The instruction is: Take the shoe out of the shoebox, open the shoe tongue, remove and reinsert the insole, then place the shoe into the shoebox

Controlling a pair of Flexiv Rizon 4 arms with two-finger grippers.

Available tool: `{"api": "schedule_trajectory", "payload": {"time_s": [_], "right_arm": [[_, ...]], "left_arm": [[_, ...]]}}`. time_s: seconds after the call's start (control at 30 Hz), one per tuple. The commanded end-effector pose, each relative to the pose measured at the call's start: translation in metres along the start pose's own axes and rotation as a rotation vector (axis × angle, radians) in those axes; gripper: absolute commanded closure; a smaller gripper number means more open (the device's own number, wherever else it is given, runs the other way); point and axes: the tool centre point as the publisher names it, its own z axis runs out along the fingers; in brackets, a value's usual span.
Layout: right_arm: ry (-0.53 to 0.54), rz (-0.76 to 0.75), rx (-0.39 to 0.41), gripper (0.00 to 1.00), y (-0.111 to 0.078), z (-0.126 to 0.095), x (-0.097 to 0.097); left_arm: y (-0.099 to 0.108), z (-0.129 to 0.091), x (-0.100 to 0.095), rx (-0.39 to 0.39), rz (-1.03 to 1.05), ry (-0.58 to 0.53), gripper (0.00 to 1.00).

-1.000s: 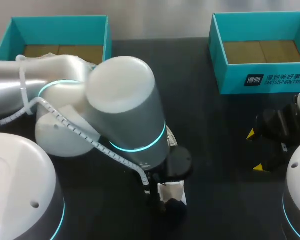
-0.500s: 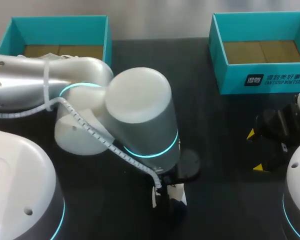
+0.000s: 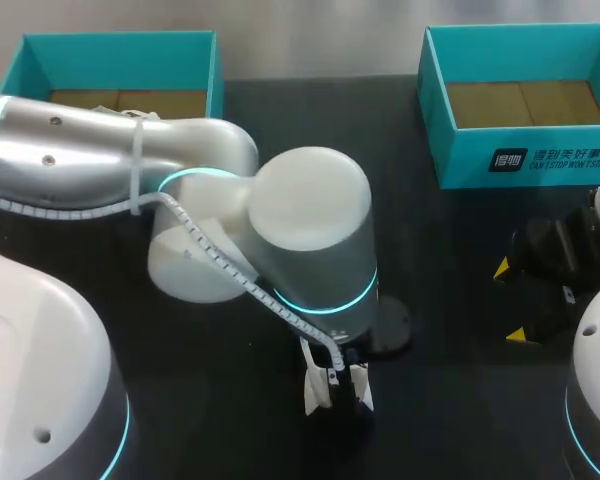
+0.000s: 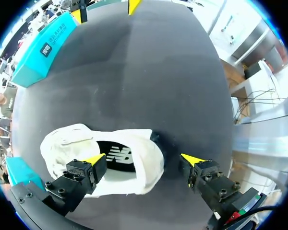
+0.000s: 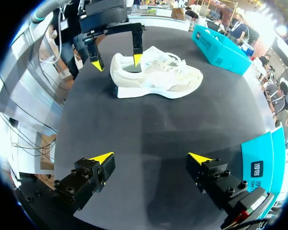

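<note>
Shifted rightward since earlier: left arm [image 3: 310, 240], elbowed over table [image 3: 460, 300] centre.
Sneaker [image 4: 72, 143], one, heel between spread fingers of left gripper [image 4: 143, 158]; right gripper [image 5: 151, 158] likewise spread; teal shoeboxes [image 3: 520, 160], two.

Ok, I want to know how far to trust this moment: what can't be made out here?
Right wrist view: the shoe is too small to tell whether its tongue is open.
Head view: the left arm hides nearly all of the shoe and the left gripper.
Left wrist view: one finger covers where it meets the shoe's collar; touching or not, cannot tell.
</note>
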Motion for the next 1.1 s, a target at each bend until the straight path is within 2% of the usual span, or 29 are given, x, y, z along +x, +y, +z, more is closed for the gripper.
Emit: {"api": "schedule_trajectory", "payload": {"time_s": [0.03, 0.6, 1.1], "right_arm": [[-0.002, 0.0, 0.004, 0.0, 0.001, 0.0, 0.001], [-0.002, 0.0, 0.004, 0.0, 0.001, 0.0, 0.001], [-0.002, 0.0, 0.004, 0.0, 0.001, 0.0, 0.001]], "left_arm": [[-0.006, 0.013, 0.0, -0.004, -0.003, 0.006, 0.0], [-0.004, 0.033, 0.003, 0.002, -0.018, -0.013, 0.0], [0.002, 0.05, 0.018, -0.023, -0.02, -0.014, 0.0]]}}
